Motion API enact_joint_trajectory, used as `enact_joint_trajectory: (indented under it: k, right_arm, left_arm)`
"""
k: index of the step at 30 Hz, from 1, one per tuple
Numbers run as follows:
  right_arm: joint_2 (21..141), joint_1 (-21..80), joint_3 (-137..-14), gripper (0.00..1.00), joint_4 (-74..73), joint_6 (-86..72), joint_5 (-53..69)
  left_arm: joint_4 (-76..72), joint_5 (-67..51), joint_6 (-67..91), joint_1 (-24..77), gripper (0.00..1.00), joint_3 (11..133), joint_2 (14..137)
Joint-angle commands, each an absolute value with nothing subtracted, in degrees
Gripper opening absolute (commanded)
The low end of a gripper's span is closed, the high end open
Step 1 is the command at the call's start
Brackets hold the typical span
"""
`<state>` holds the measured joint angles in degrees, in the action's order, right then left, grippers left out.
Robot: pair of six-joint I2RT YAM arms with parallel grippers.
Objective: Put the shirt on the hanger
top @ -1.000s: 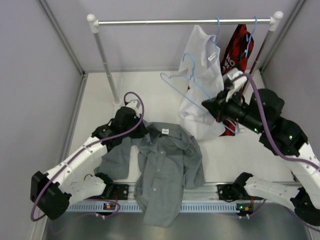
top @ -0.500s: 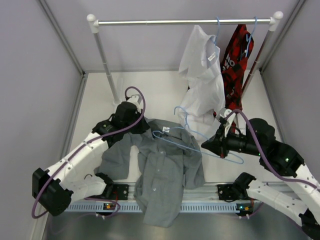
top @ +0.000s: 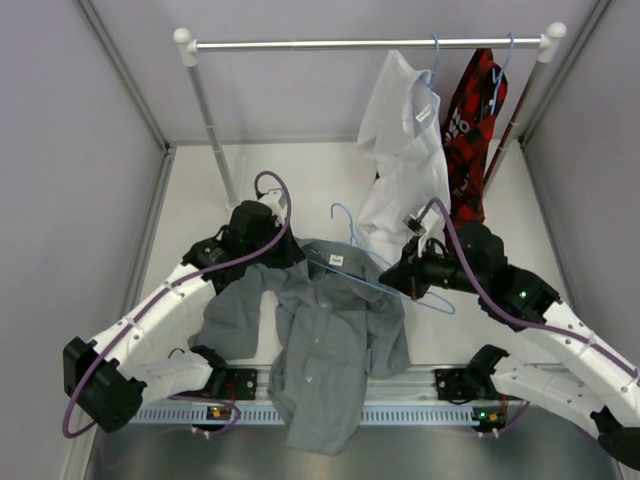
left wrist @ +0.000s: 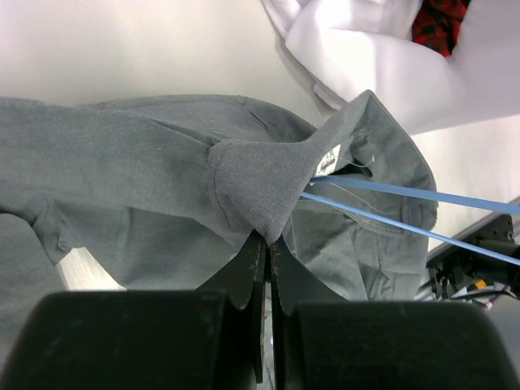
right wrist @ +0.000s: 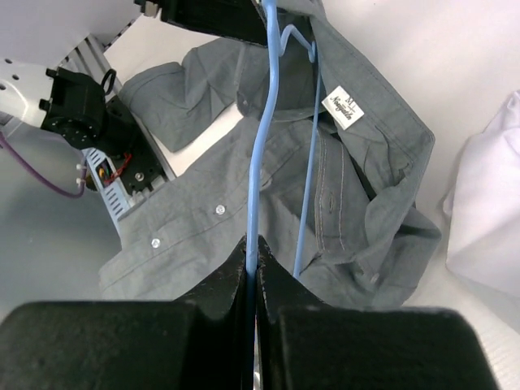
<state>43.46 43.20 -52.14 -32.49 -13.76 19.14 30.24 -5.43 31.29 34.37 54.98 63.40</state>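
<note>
The grey shirt [top: 330, 350] lies open on the table, its tail over the near edge. My left gripper [top: 283, 258] is shut on a pinch of the shirt's shoulder fabric [left wrist: 260, 183] beside the collar and lifts it. My right gripper [top: 398, 280] is shut on the light-blue wire hanger [top: 365, 270] and holds it low over the collar. In the right wrist view the hanger [right wrist: 262, 138] runs just left of the collar label [right wrist: 345, 106]. In the left wrist view two hanger wires [left wrist: 406, 203] cross the collar opening.
A metal rail [top: 360, 43] at the back carries a white shirt [top: 405, 150] and a red-and-black patterned shirt [top: 470, 110] on blue hangers. The rail's left post [top: 210, 120] stands behind my left arm. Grey walls close both sides.
My right arm has brought the hanger down from beside the white shirt and leftward onto the grey shirt's collar. My left gripper has stayed on the shoulder fabric.
</note>
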Motion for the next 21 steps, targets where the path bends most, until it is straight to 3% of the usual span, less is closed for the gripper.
enact_joint_trajectory:
  k: [1,10,15,21]
  right_arm:
    - [44.73,42.54,-50.9,0.0,-20.67,-14.94,20.22]
    - [47.11,42.54,-37.54,0.0,4.2,-15.38,29.44]
    - [51.15,42.45,-35.78,0.0,8.69,-13.27,34.0]
    - [53.61,42.54,-32.35,0.0,24.68,-16.87,36.3]
  left_arm:
    - [29.53,-9.93,30.06,34.36,0.0,57.57,63.19]
    - [34.44,-8.88,26.73,34.28,0.0,59.85,61.08]
    - [37.52,-9.48,24.26,34.28,0.0,62.05,60.29]
    - [39.2,-12.82,22.41,34.28,0.0,62.75,59.07]
